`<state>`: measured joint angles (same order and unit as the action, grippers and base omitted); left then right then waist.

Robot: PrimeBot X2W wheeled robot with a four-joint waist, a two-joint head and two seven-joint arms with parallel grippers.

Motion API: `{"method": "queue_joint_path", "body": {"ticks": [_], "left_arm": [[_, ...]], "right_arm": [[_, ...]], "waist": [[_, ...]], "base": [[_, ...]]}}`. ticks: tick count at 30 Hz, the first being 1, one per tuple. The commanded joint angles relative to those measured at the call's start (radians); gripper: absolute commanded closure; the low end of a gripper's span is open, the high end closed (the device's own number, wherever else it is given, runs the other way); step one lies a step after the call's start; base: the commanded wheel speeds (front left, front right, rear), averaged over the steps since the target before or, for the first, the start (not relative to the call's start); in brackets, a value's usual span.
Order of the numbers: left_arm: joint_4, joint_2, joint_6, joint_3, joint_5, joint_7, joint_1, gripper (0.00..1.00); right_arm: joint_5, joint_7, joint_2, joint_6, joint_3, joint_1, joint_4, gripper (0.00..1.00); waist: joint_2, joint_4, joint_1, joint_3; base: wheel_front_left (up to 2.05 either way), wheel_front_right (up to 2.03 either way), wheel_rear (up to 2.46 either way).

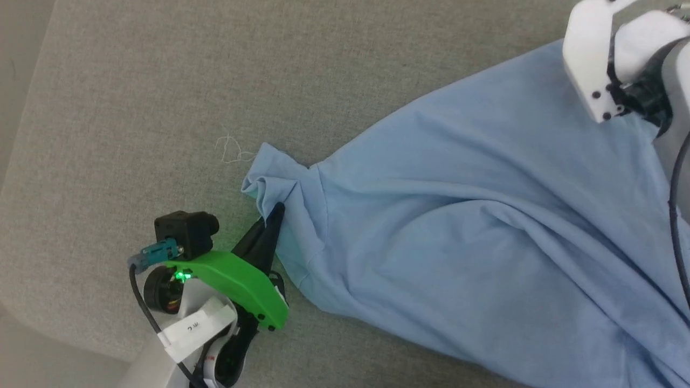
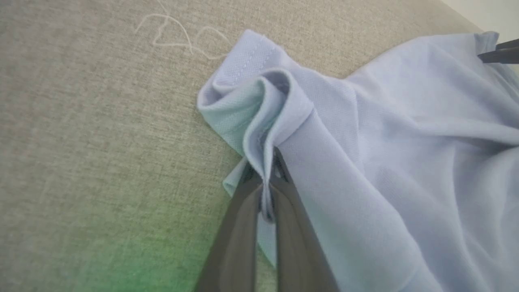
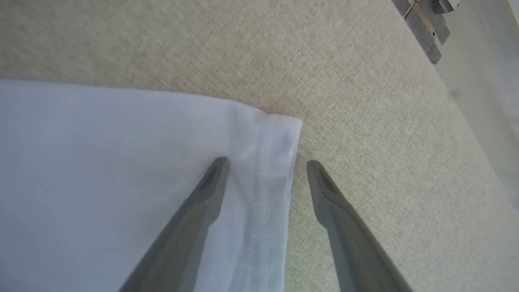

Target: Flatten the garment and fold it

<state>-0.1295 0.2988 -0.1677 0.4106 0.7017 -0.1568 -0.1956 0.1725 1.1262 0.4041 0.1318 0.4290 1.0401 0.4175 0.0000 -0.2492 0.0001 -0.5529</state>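
Observation:
The light-blue garment (image 1: pixel 458 215) lies wrinkled across the grey fabric surface, spreading from the middle to the right. One short sleeve (image 1: pixel 275 178) is bunched at its left end. My left gripper (image 1: pixel 275 213) is shut on a fold of that sleeve (image 2: pixel 263 134), the cloth pinched between its dark fingers (image 2: pixel 239 227). My right gripper (image 3: pixel 265 164) stands open over a hemmed corner of the garment (image 3: pixel 275 162): one finger is over the cloth, the other over the bare surface beside the hem. Its white forearm (image 1: pixel 620 59) shows at the head view's upper right.
A loose pale thread (image 1: pixel 232 150) lies on the grey surface (image 1: pixel 161 81) just left of the sleeve. The surface's rounded edge (image 1: pixel 21 318) runs along the left and lower left. A metal frame piece (image 3: pixel 425 28) shows beyond the far edge in the right wrist view.

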Motion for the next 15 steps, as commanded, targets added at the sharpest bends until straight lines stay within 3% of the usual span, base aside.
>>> {"method": "queue_joint_path", "body": {"ticks": [1, 4, 5, 6, 7, 15], "left_arm": [[0.019, -0.004, -0.001, 0.002, -0.013, 0.000, -0.014, 1.00], [0.026, -0.005, -0.001, 0.001, -0.012, 0.004, -0.018, 1.00], [0.027, -0.005, -0.001, 0.001, -0.012, 0.005, -0.019, 1.00], [0.030, -0.004, -0.001, 0.000, -0.011, 0.006, -0.021, 1.00], [0.032, -0.004, -0.001, -0.001, -0.011, 0.006, -0.023, 1.00], [0.041, 0.014, -0.008, -0.010, -0.010, 0.002, -0.017, 1.00]], "right_arm": [[0.013, 0.008, 0.002, -0.001, 0.020, -0.024, 0.019, 0.00], [0.043, 0.024, 0.011, -0.001, 0.032, -0.030, 0.021, 0.00], [0.050, 0.031, 0.013, -0.001, 0.030, -0.031, 0.024, 0.31], [0.062, 0.035, 0.012, -0.001, 0.022, -0.033, 0.025, 0.73], [0.075, 0.034, 0.010, -0.001, 0.011, -0.035, 0.026, 1.00], [0.107, -0.029, -0.002, -0.001, -0.069, -0.062, 0.009, 1.00]], "waist": [[0.0000, -0.023, -0.0001, -0.036], [0.0000, -0.018, -0.0001, -0.043], [0.0000, -0.016, -0.0001, -0.044], [0.0000, -0.012, -0.0001, -0.041], [0.0000, -0.008, -0.0001, -0.037], [0.0000, 0.040, -0.0001, 0.044]], "base": [[0.00, 0.00, 0.00], [0.00, 0.00, 0.00], [0.00, 0.00, 0.00], [0.00, 0.00, 0.00], [0.00, 0.00, 0.00], [0.00, 0.00, 0.00]]}}
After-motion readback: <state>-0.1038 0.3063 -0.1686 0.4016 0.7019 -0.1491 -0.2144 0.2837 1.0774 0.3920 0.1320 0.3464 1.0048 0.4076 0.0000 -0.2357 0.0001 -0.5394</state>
